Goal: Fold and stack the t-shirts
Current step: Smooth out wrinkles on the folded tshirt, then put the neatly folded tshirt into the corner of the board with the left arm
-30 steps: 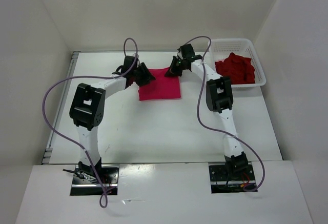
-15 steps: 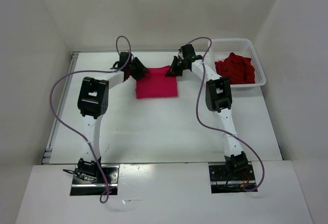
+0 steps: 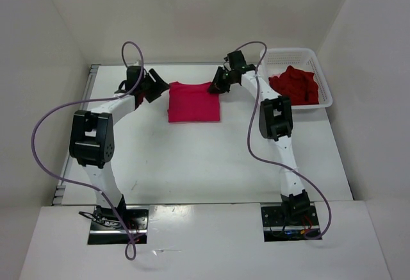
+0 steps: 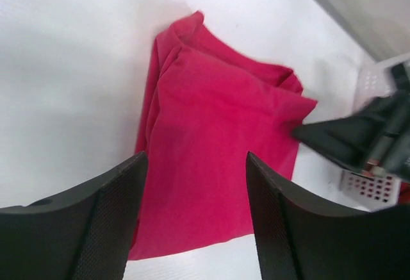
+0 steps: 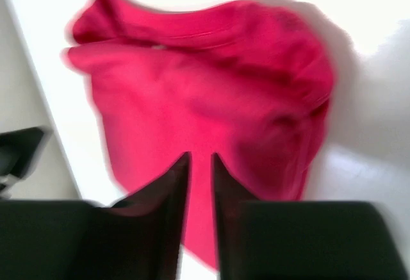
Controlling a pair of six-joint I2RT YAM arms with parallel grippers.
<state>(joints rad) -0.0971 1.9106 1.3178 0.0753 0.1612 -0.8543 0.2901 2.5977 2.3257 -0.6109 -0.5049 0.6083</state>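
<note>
Purple cable loops wide from the left arm, which reaches towards the far side of the white table. The left gripper hangs just left of the magenta t-shirt, clear of the cloth. In its wrist view the two black fingers stand wide apart with the magenta t-shirt in view between them, and the frame's lower edge cuts them off.

The magenta t-shirt lies folded into a rough rectangle on the far middle of the table. Its left edge shows several stacked layers, and the neckline end is bunched, so how many folds lie under the top layer I cannot tell. In the right wrist view a pale fleck sits near the neckline, too blurred to read as a label.

At the shirt's far right corner is the right gripper. Its fingers are drawn narrow, with a slim gap where pink shows through. The view is smeared, and whether the tips touch the cloth is beyond me.

Right of the shirt, against the wall, stands the white mesh basket. The dark red t-shirt is heaped inside it, crumpled so its sleeves and collar cannot be picked out. The basket's near wall hides the bottom of the heap.
</note>
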